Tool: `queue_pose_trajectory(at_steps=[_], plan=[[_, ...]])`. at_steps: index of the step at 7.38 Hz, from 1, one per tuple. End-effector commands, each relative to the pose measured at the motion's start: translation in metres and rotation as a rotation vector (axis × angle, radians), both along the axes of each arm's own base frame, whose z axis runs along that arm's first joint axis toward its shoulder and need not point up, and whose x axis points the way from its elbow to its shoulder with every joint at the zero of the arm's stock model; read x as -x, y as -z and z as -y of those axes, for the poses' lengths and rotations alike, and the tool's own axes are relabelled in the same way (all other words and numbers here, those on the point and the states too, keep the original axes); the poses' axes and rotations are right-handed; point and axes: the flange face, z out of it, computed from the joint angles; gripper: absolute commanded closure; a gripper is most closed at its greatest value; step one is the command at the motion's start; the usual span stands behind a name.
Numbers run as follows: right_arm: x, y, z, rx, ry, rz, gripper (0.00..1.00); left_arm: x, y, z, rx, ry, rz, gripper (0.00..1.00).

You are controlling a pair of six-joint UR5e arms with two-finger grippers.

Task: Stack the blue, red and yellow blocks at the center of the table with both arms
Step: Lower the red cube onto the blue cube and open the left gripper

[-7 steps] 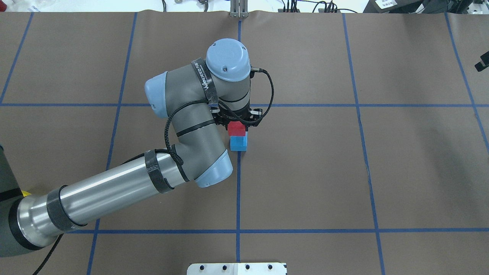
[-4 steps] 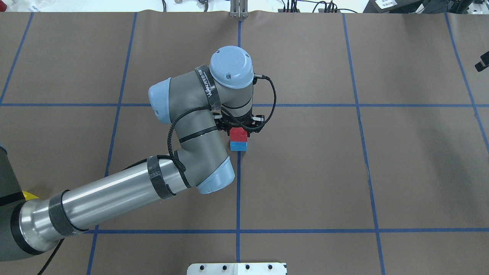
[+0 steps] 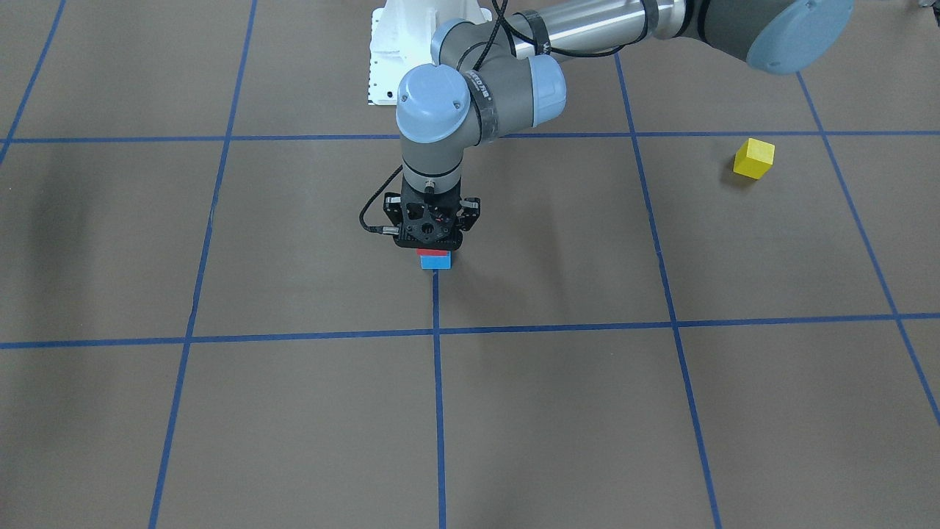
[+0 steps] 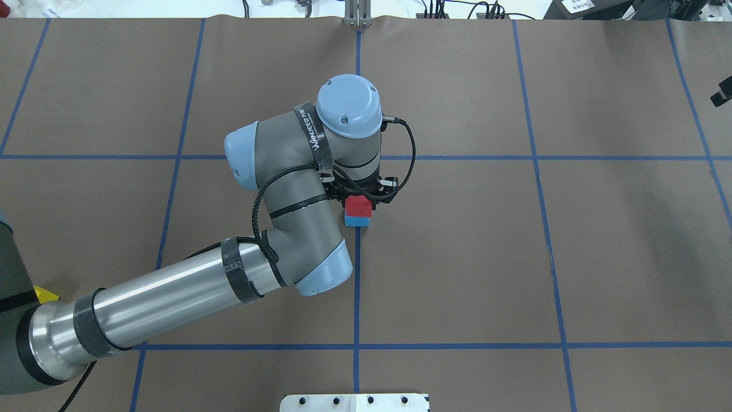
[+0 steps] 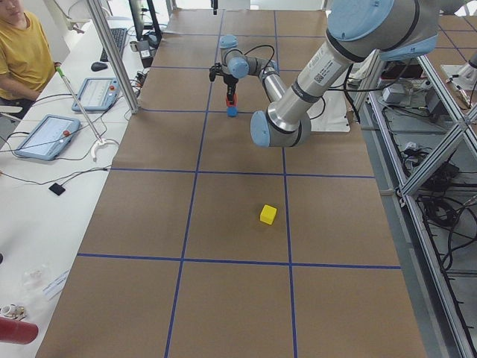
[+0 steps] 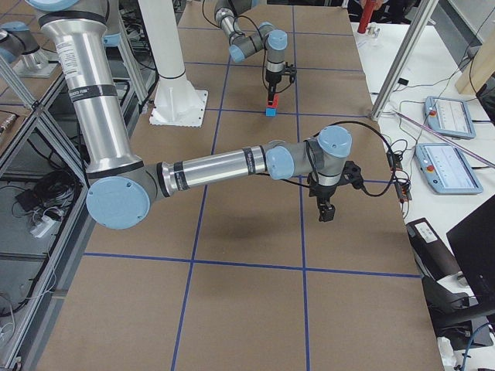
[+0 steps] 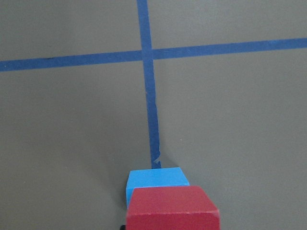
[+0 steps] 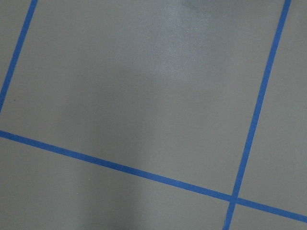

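Observation:
The red block (image 4: 358, 204) is held just above the blue block (image 4: 357, 221), not yet lined up, on the table's center tape line. My left gripper (image 4: 358, 200) points straight down and is shut on the red block. The front-facing view shows the gripper (image 3: 433, 248) over the red block (image 3: 432, 253) and blue block (image 3: 435, 263). The left wrist view shows the red block (image 7: 171, 208) in front of the blue block (image 7: 157, 178). The yellow block (image 3: 753, 159) lies alone on the robot's left side, also in the left view (image 5: 268, 215). My right gripper (image 6: 325, 212) hangs over bare table; I cannot tell its state.
The brown table cover carries a grid of blue tape lines (image 4: 357, 286). The white robot base plate (image 3: 389, 59) stands at the robot's edge. Operator tablets (image 6: 441, 166) and cables lie on a side bench. A person (image 5: 22, 52) sits beyond the table.
My left gripper has moved the red block a little further over the blue block. The yellow block has not moved.

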Motion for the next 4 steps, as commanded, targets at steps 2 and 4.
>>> queue_pose_trajectory(at_steps=[2,4], plan=[[0.0000,0.0006,0.0003,0.000,-0.001,0.000,0.00,0.0070,-0.0108,-0.0039,0.004,0.001,0.000,0.93],[0.0002,0.0009,0.0003,-0.001,0.000,0.002,0.00,0.0063,-0.0074,-0.0049,0.009,0.007,-0.004,0.90]])
